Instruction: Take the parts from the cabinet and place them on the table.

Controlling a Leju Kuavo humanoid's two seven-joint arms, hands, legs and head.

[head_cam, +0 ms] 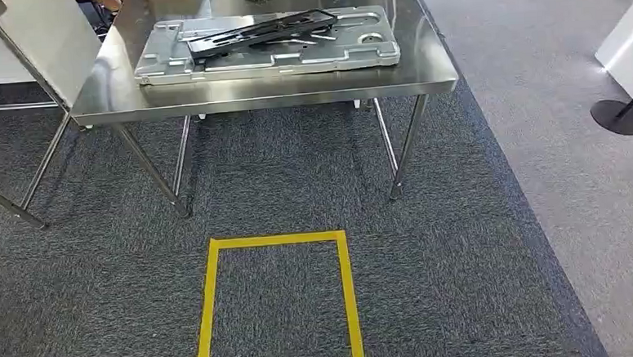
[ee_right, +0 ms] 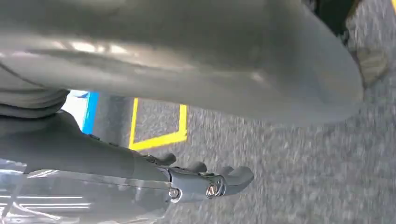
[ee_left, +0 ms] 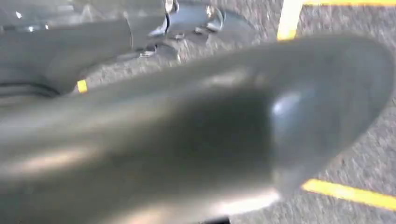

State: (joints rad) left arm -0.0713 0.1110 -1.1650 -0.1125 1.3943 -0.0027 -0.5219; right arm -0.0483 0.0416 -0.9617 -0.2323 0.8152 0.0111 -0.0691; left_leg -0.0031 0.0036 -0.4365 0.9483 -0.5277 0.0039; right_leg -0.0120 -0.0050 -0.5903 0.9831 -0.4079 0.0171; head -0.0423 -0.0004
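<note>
On the steel table [head_cam: 292, 86] ahead lies a flat silver cast part [head_cam: 290, 53], and a black frame part [head_cam: 260, 28] rests slanted across its top. My left hand [ee_left: 196, 126] hangs over the carpet with its thick thumb blurred close to the camera. Its dark fingers [ee_left: 191, 18] are apart from the thumb and hold nothing. My right hand [ee_right: 140, 158] also hangs low over the carpet. Its fingers [ee_right: 219, 179] stretch out, apart from the thumb, with nothing in them.
A yellow tape rectangle [head_cam: 214, 315] marks the grey carpet in front of the table. A white panel [head_cam: 44, 37] and another table's legs [head_cam: 8, 203] stand at the left. A black stanchion base [head_cam: 618, 117] sits at the right. A person's hand [head_cam: 107, 0] shows at the far left.
</note>
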